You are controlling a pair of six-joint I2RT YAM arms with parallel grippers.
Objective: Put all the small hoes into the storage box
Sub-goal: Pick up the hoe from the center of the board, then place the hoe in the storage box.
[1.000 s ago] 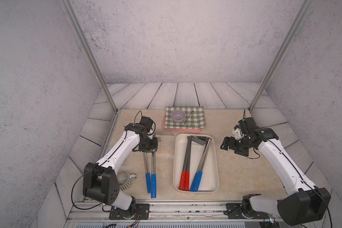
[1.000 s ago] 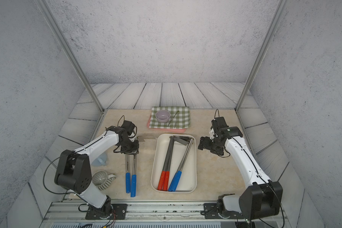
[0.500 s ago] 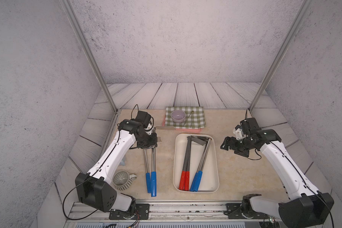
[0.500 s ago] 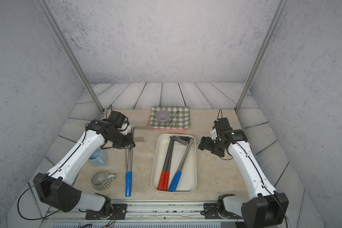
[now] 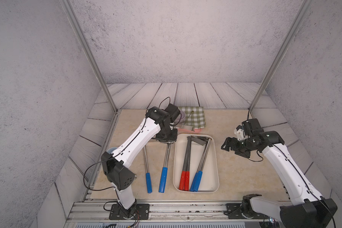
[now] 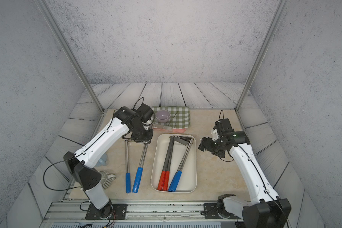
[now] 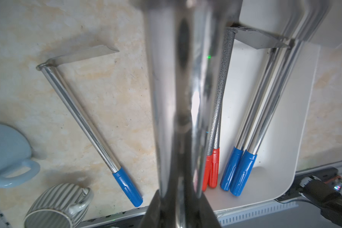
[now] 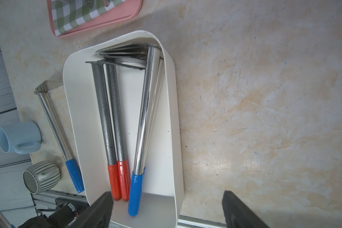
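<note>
One small hoe (image 5: 162, 179) hangs clamped near its head in left end effector (image 5: 165, 141) in both top views, outside storage box (image 5: 217, 169), between it and second hoe (image 5: 148, 182) on bench (image 5: 235, 177); right end effector (image 5: 226, 146) spread apart, empty. Left wrist: small hoe (image 7: 178, 98) blurred up close, storage box (image 7: 290, 138) alongside. Right wrist: fingers (image 8: 99, 209) wide, four hoes (image 8: 115, 118) inside storage box (image 8: 171, 118).

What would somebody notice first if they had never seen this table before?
Probably the left gripper holding a small hoe by its shiny shaft near the blade end, right beside the storage box. Next come the bright red handles and blue handles of four hoes already lying inside that cream-white box in the middle of the table.
</note>
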